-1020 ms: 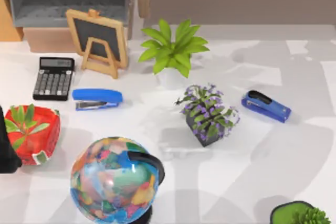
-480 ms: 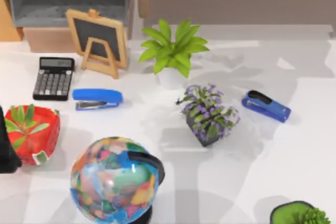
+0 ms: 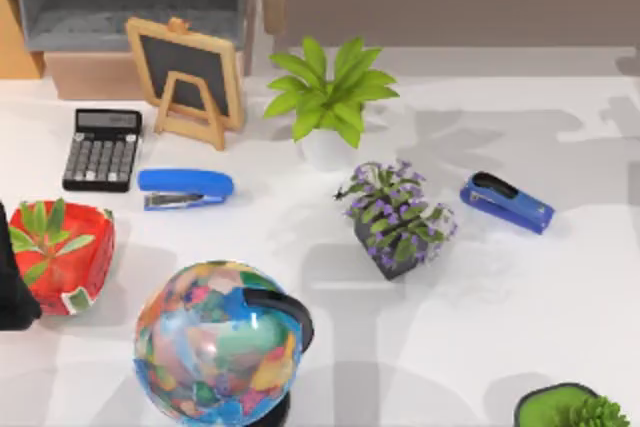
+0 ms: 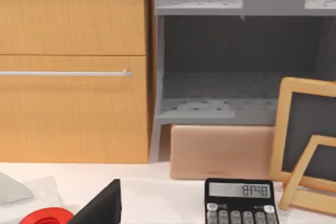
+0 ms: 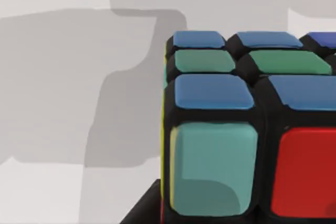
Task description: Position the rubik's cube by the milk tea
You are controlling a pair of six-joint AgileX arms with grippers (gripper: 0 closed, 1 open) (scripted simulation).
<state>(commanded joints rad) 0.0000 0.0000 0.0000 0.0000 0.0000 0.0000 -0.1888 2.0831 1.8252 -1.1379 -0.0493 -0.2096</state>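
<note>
The rubik's cube (image 5: 247,129), with blue, green, teal and red stickers, looms very close in the right wrist view, above the white table (image 5: 63,77). A dark finger (image 5: 142,208) of my right gripper presses against the cube's yellow side, so the gripper looks shut on the cube. The milk tea is out of view. My left arm (image 3: 10,282) stays parked at the table's left edge, beside a red plant pot (image 3: 62,257).
On the table stand a globe (image 3: 220,342), a purple-flowered plant (image 3: 397,217), a green leafy plant (image 3: 330,97), two blue staplers (image 3: 186,188) (image 3: 507,202), a calculator (image 3: 103,149) and a small chalkboard (image 3: 187,77). A green pot (image 3: 570,409) sits at the front right.
Soft shadows across the right half of the table have shifted. None of the objects in the top view has moved.
</note>
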